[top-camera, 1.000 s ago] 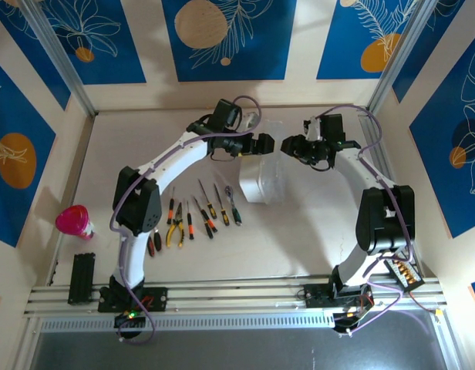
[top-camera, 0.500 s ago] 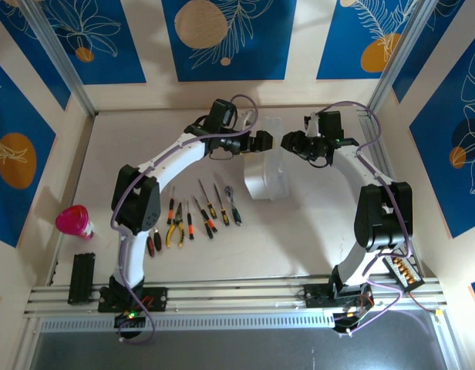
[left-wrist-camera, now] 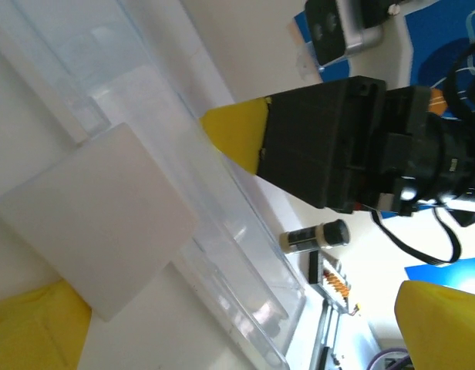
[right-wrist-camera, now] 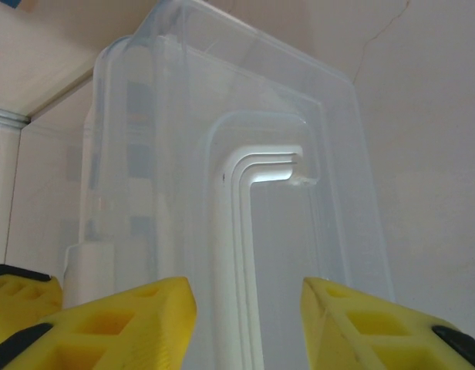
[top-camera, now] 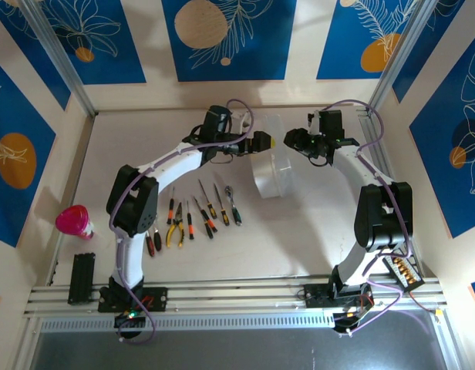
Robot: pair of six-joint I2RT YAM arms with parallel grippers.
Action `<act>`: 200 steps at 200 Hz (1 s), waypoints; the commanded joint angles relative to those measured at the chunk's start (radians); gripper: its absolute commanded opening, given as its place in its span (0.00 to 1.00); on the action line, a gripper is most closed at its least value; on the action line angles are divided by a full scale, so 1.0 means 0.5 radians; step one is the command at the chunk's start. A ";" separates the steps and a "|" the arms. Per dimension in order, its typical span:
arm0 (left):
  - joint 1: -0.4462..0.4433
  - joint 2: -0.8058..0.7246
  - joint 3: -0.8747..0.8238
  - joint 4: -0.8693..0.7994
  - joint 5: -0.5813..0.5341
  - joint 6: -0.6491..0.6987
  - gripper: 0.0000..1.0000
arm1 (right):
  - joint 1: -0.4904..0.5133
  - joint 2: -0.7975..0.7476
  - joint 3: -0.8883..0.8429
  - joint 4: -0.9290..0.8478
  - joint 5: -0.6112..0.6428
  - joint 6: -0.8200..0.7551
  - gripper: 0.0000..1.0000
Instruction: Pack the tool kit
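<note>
The clear plastic box (top-camera: 268,168) stands tilted on the table between my two grippers. My right gripper (top-camera: 293,141) has its yellow fingers on either side of the box's ridged clear wall (right-wrist-camera: 245,231) and is part open, not gripping it. In the left wrist view its yellow fingertip (left-wrist-camera: 236,136) touches the box rim (left-wrist-camera: 222,231). My left gripper (top-camera: 261,144) hangs wide open at the box's left side, holding nothing. The hand tools lie in a row left of the box: screwdrivers (top-camera: 207,206), a ratchet (top-camera: 234,205), yellow-handled pliers (top-camera: 174,231) and red-handled pliers (top-camera: 153,243).
A pink cup (top-camera: 74,221) and a black block (top-camera: 82,277) sit at the near left. A bit holder (top-camera: 403,271) lies by the right arm's base, and a small dark bottle (left-wrist-camera: 314,236) lies near it. The metal rail (top-camera: 237,297) runs along the near edge.
The box has tipped up between the grippers and shifted slightly away from the arms. My right gripper has moved a little the same way. The left gripper has hardly moved.
</note>
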 commanded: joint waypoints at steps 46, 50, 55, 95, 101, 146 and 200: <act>-0.116 0.174 -0.239 0.415 0.387 -0.200 1.00 | 0.135 0.080 -0.115 -0.183 -0.309 0.004 0.45; -0.113 0.174 -0.246 0.417 0.385 -0.204 1.00 | 0.133 0.080 -0.114 -0.185 -0.305 0.004 0.45; -0.107 0.172 -0.252 0.407 0.378 -0.202 0.99 | 0.131 0.079 -0.114 -0.185 -0.304 0.004 0.46; -0.036 0.133 -0.362 0.197 0.251 -0.040 0.99 | 0.120 0.048 -0.102 -0.225 -0.280 -0.010 0.45; -0.021 0.130 -0.386 0.173 0.235 -0.013 0.99 | 0.117 0.038 -0.093 -0.241 -0.273 -0.019 0.45; 0.086 0.113 -0.600 0.130 0.167 0.118 0.99 | 0.151 -0.028 -0.011 -0.380 -0.178 -0.075 0.46; 0.090 0.166 -0.504 -0.015 0.111 0.244 0.99 | 0.202 -0.058 0.001 -0.404 -0.137 -0.036 0.46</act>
